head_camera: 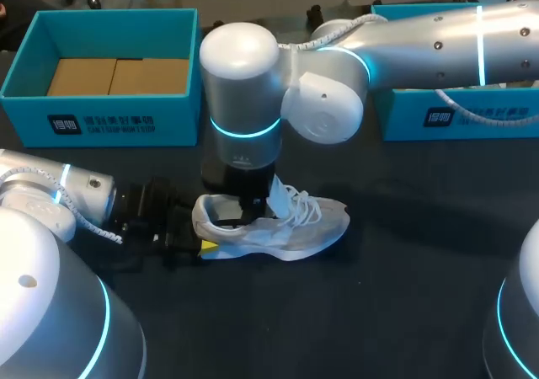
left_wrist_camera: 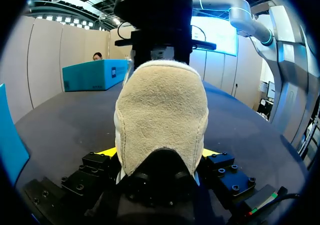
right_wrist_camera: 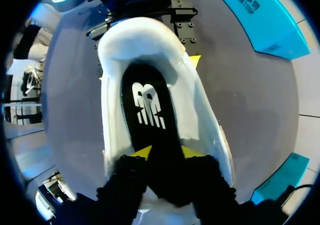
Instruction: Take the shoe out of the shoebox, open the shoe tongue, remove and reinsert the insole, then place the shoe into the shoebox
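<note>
1. Beneath the left end effector point(left_wrist_camera: 159, 152) and the right end effector point(right_wrist_camera: 166, 152) lies the dark surface point(head_camera: 396, 312).
2. Well beyond the left end effector, an open blue shoebox point(head_camera: 118, 114) stands on the surface. A second blue box point(head_camera: 455, 118) stands beyond the right end effector.
3. The white shoe point(head_camera: 295, 227) sits upright on the surface, outside the shoebox, its heel pinched between the left end effector's yellow tips.
4. The right end effector reaches down into the shoe's opening, its tips parting over the black insole point(right_wrist_camera: 147, 105).
</note>
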`<state>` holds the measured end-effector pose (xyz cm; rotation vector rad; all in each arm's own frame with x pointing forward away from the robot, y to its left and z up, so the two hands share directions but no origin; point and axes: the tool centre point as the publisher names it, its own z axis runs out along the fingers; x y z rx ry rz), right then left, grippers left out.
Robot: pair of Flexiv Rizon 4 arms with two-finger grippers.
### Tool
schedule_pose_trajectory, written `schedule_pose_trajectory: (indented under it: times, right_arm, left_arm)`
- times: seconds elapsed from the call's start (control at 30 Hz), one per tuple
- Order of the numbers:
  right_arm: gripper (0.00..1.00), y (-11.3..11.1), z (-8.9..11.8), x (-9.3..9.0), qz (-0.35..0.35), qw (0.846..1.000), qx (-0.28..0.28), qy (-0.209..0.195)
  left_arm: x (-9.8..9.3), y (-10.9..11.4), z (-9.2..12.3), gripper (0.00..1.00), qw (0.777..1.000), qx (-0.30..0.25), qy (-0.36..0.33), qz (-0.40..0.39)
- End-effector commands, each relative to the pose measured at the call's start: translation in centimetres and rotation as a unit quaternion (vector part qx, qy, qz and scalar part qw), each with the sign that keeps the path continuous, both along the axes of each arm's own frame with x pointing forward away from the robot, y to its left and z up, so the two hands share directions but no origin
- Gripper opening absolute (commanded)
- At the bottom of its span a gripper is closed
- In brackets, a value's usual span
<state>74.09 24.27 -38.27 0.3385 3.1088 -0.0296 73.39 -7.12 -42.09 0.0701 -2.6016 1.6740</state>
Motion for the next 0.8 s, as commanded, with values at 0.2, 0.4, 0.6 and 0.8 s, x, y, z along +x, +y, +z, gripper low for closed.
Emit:
schedule_pose_trajectory:
  times: [0.2,0.4,0.6,0.8]
  right_arm:
    - [0.45,0.9,-1.1,0.6,0.008,1.000,0.011,-0.001]
    - [0.45,1.4,-2.3,0.9,0.016,1.000,0.020,0.010]
    - [0.44,1.8,-3.6,0.2,0.017,0.999,0.020,0.031]
    - [0.00,2.3,-4.9,-1.1,0.011,0.998,0.020,0.057]
  left_arm:
    - [0.3,0.0,-0.4,0.00,1.000,0.002,0.000,0.000]
    - [0.3,0.0,-0.4,0.00,1.000,0.002,0.000,0.000]
    - [0.3,0.0,-0.4,0.00,1.000,0.002,0.000,0.000]
    - [0.3,0.0,-0.4,0.00,1.000,0.002,0.000,0.000]
